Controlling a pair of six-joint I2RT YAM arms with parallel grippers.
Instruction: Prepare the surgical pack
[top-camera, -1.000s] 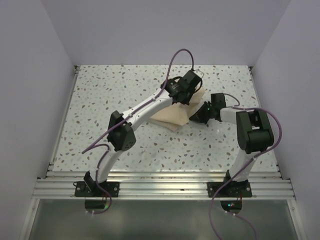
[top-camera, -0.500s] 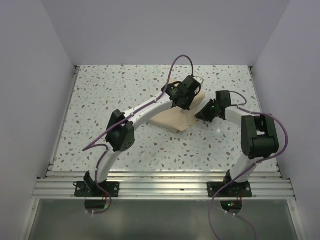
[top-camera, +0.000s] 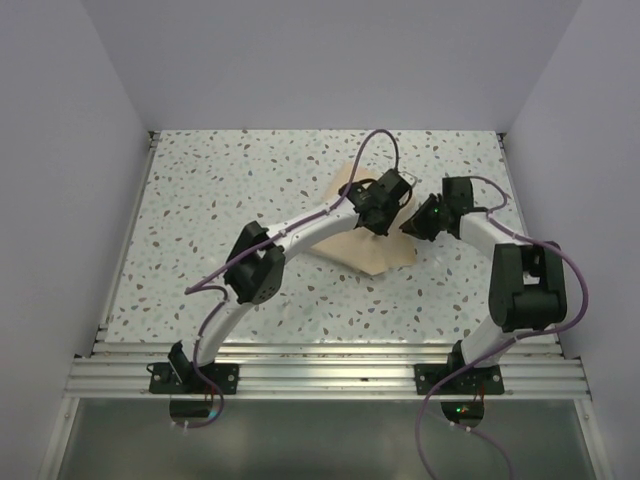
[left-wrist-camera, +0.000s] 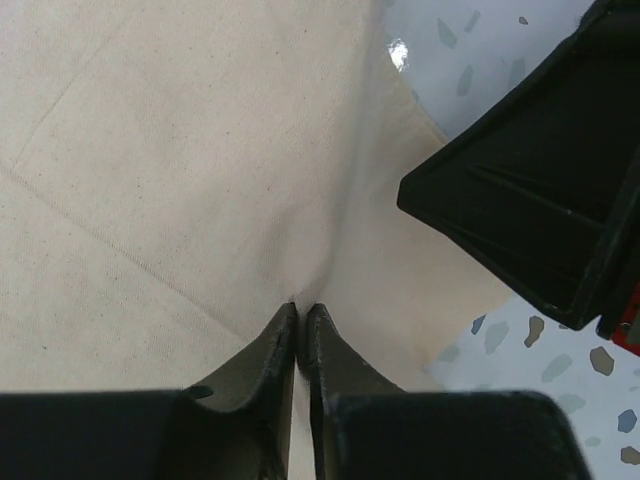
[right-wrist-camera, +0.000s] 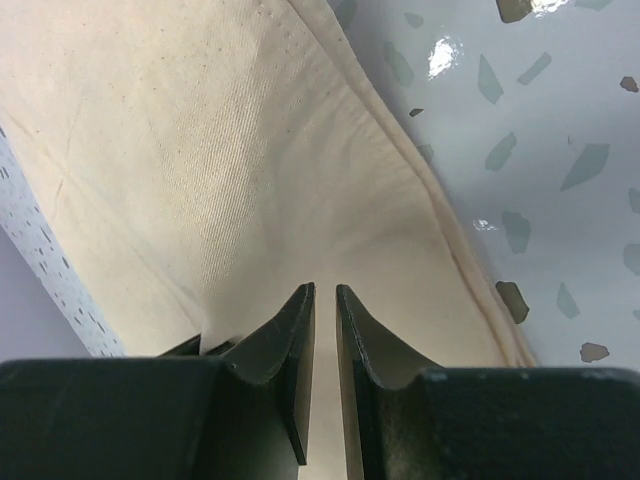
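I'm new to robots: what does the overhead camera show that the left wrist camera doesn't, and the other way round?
Only the overhead view shows the left arm and right arm whole, and the wrap sheet's full outline on the speckled table. Only the left wrist view shows the left pincer's tips almost together, the cloth puckering toward them. Both show the tan sheet, the table and the right pincer close by.
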